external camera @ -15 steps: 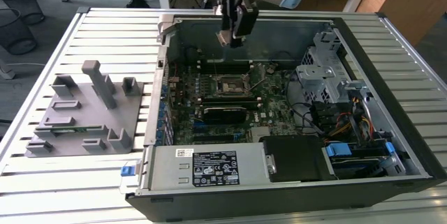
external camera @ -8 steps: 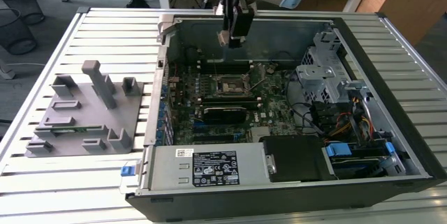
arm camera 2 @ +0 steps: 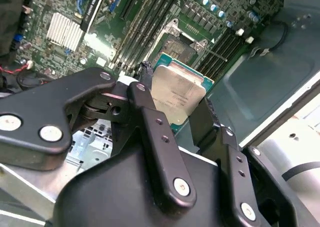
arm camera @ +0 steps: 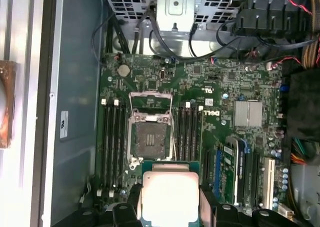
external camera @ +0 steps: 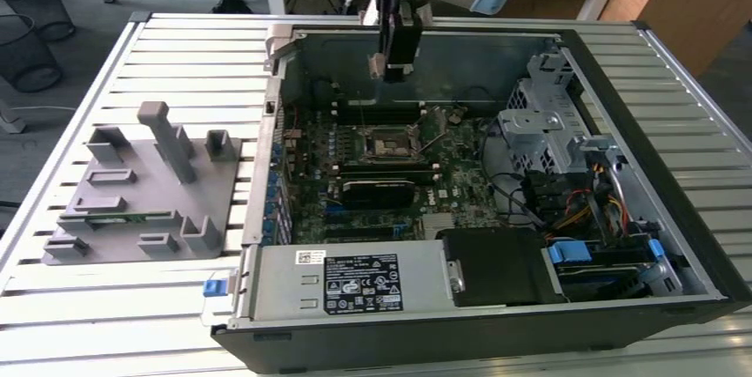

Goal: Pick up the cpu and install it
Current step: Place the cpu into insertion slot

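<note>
**CPU clamped in the gripper above the open case**

The gripper [arm camera 2: 175,93] is seen closed upon the cpu [arm camera 2: 179,91]; the chip is pinched by its opposite edges between the two black fingers [arm camera 2: 150,118], with its silver top facing the camera in both wrist views and its thin green edge showing round the metal. In the first wrist view the cpu [arm camera: 170,197] is held clear of the board, apart from the socket [arm camera: 149,137] and overlapping the socket's near edge in the picture; the socket's dark inner field is exposed inside its metal frame. Rows of long memory slots [arm camera: 112,137] are set on either side of the socket; a ribbed silver heat sink [arm camera: 248,113] and a round coin battery [arm camera: 123,69] are also mounted on the green motherboard [arm camera: 220,87].

In the exterior view the gripper [external camera: 394,64] is hung at the upper middle of the frame, over the far part of the open computer case [external camera: 611,69] and above the socket [external camera: 386,142], which lies near the centre of the frame. A grey power supply [external camera: 352,280] is placed along the lower edge of the case; a metal drive cage [external camera: 534,121] is fitted toward the exterior view's right. The case is laid on a slatted metal table [external camera: 176,42]; a grey parts fixture [external camera: 141,192] is rested on the slats at the exterior view's left, well apart from the gripper.
</note>
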You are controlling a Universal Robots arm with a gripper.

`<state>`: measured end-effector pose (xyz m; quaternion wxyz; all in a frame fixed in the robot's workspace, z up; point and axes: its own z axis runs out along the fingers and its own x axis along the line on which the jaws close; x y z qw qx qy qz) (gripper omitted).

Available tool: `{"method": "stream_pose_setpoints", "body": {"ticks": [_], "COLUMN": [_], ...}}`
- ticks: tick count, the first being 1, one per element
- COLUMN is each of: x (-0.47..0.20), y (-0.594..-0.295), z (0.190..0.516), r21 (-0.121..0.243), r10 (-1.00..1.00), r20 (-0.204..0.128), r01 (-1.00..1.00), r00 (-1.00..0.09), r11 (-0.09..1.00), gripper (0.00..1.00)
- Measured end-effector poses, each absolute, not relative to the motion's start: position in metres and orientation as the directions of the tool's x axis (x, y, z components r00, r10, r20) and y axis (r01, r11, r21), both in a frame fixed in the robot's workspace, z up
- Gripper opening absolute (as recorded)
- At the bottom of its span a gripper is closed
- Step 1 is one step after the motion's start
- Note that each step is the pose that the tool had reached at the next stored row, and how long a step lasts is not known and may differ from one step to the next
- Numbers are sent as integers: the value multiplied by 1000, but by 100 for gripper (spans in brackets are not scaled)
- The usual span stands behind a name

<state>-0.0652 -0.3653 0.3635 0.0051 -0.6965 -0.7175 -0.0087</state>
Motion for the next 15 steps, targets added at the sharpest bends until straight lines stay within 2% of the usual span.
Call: {"method": "stream_pose_setpoints", "body": {"ticks": [15], "x": [-61], "y": [-360], "z": [343], "r21": [7], "r10": [999], "r20": [13], "r01": [1000], "r00": [-29], "r11": [29], "gripper": [54]}}
